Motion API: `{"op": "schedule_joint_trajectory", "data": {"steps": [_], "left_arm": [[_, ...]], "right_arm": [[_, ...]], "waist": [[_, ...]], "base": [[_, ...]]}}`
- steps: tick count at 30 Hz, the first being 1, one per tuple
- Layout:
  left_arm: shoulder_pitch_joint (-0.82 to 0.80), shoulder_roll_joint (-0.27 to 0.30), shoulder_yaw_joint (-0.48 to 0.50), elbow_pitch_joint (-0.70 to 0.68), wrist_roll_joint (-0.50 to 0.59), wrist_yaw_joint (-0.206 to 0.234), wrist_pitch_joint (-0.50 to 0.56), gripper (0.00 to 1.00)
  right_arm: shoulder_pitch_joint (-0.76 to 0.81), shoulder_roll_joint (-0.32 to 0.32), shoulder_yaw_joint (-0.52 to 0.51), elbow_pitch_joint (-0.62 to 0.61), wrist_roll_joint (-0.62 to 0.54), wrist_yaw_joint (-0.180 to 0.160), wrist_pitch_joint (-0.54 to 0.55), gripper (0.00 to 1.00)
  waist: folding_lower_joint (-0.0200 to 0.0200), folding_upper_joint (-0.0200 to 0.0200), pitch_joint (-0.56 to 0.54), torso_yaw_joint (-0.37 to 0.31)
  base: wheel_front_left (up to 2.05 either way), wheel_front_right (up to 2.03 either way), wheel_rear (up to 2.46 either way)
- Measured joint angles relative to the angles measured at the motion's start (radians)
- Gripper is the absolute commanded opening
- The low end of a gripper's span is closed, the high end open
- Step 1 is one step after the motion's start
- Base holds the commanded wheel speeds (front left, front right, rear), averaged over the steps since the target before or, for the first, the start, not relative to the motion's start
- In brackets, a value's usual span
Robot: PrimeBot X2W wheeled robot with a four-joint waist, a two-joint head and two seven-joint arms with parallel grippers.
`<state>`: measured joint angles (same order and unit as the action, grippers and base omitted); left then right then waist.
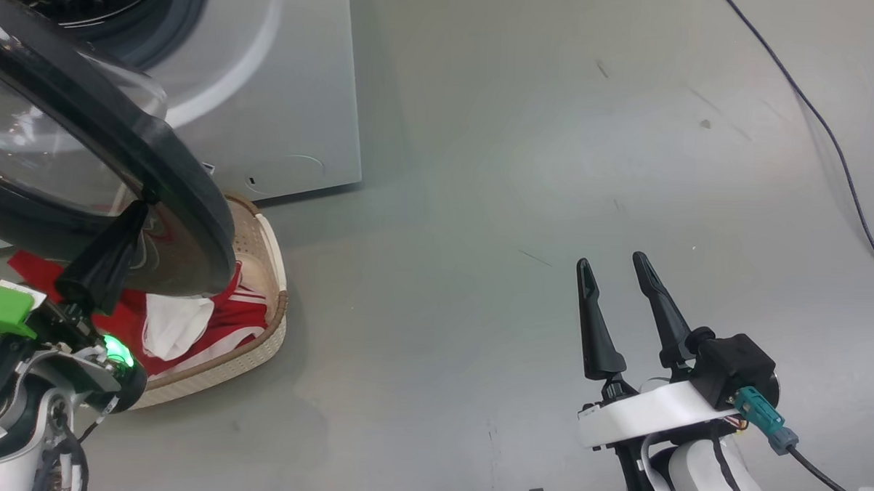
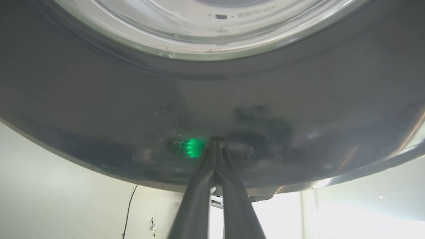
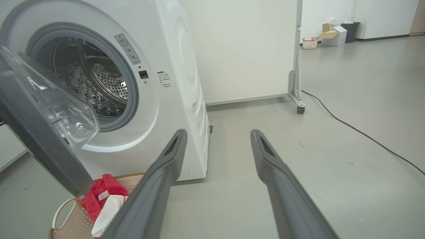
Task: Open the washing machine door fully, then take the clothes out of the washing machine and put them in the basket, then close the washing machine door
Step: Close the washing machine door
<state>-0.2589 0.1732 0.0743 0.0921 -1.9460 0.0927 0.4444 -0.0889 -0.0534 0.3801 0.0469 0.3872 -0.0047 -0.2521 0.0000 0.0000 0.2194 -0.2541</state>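
Note:
The washing machine (image 1: 297,88) stands at the upper left, its steel drum (image 3: 99,83) empty as far as I can see. The washing machine door (image 1: 184,186) hangs partly open, black rim and glass bowl swung out over the basket (image 1: 272,269). Red and white clothes (image 1: 223,318) lie in that cream basket on the floor under the door. My left gripper (image 1: 136,213) is shut, its joined fingertips pressed against the door's glossy outer rim (image 2: 99,99). My right gripper (image 1: 611,262) hovers open over bare floor, well right of the machine, nothing between its fingers.
A black cable (image 1: 833,143) runs along the floor at the right. In the right wrist view a white panel on a caster (image 3: 295,66) stands beside the machine, with boxes (image 3: 332,33) far behind it. Grey floor stretches between the machine and my right arm.

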Motion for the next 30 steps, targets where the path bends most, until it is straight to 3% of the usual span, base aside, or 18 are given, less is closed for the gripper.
{"op": "schedule_joint_trajectory", "data": {"steps": [14, 30], "left_arm": [[-0.083, -0.019, 0.036, 0.058, 0.057, 0.008, -0.133, 0.00], [-0.190, -0.031, 0.063, 0.157, 0.132, 0.016, -0.300, 0.00]], "right_arm": [[0.017, 0.004, 0.009, -0.028, 0.020, -0.019, 0.000, 1.00], [0.034, 0.006, 0.031, -0.046, 0.040, -0.026, 0.000, 1.00]], "waist": [[0.0000, 0.0000, 0.044, -0.129], [0.0000, 0.0000, 0.076, -0.198]], "base": [[0.00, 0.00, 0.00], [0.00, 0.00, 0.00]]}}
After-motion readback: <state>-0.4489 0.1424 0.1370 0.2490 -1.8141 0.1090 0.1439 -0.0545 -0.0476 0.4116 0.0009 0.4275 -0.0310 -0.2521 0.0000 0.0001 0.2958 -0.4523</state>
